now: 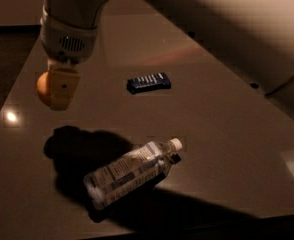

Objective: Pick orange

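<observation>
In the upper left of the frame the gripper (57, 90) hangs down from the big white arm (227, 29), which runs across the top and down the right side. The gripper's claw is clamped on the orange (42, 87). Only the left part of the orange shows, because one pale finger (63, 86) covers the rest. The orange is up in the air and does not touch the table (227, 134). Below it, on the table, lies a dark shadow (74, 144), apart from the orange. A small dark grille sits on the round part of the arm just above the gripper. In the lower middle of the frame a clear plastic bottle (129, 171) lies on its side, with its white cap (175, 144) pointing up and to the right. It has a label (119, 170) with small writing on it. Near the middle of the frame a small dark blue packet (148, 82) lies flat on the table, well apart from the bottle. A bright spot of light (10, 116) shines on the table at the left edge.
</observation>
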`<action>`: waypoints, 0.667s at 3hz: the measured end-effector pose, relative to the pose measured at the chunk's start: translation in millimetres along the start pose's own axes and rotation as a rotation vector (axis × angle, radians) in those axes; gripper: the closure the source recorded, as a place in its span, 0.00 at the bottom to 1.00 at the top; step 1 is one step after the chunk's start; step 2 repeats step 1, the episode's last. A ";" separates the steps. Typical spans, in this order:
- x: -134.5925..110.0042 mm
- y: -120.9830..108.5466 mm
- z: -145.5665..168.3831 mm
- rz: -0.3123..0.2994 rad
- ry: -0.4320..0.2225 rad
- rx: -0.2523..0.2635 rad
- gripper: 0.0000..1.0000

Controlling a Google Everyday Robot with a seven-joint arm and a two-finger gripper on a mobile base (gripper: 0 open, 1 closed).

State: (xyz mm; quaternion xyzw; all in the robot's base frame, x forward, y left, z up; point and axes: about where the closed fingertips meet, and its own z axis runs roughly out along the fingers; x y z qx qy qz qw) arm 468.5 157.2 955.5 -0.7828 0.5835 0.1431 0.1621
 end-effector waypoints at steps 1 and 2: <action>-3.7 -1.1 -3.1 -0.004 -0.006 0.009 1.00; -3.7 -1.1 -3.1 -0.004 -0.006 0.009 1.00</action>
